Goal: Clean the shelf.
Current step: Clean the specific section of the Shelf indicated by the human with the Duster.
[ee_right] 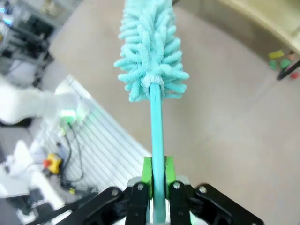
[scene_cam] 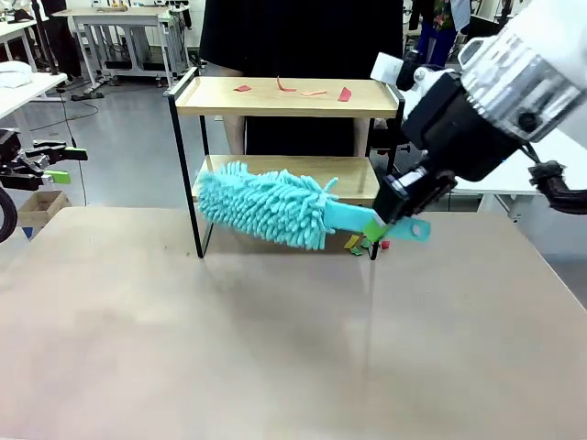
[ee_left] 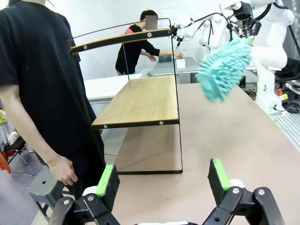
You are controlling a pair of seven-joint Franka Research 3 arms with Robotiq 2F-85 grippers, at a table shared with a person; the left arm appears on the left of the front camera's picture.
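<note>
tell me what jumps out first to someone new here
The fluffy teal duster grabs the eye, held by its handle in the right hand, in front of the shelf. On its top board lie red scraps, with more coloured scraps on the table by its right foot. The left hand sits open at the left edge.

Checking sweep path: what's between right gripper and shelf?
Front view: the teal duster, held in the right gripper, hangs before the lower board of the shelf; coloured scraps lie on the table below.
</note>
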